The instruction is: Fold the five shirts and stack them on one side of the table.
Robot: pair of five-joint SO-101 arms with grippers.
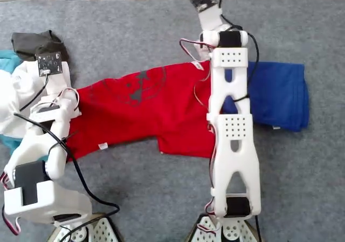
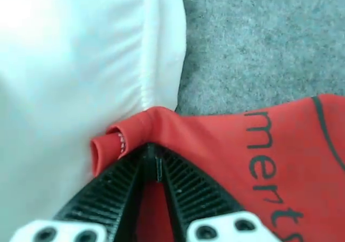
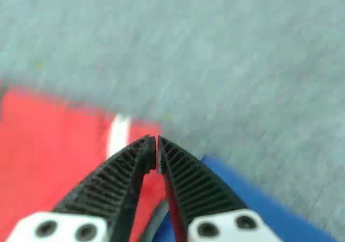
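Red shirt (image 1: 135,107) clamped tight in left jaws — white shirt (image 1: 11,91) and blue shirt (image 1: 280,94) flank it.

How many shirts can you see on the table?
5. The red shirt lies spread in the middle, the blue shirt folded on the right, and the white shirt, dark shirt and teal shirt are bunched at the left edge.

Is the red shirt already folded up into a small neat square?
No, the red shirt lies spread out long and wide across the grey table, with a sleeve sticking out at its lower edge.
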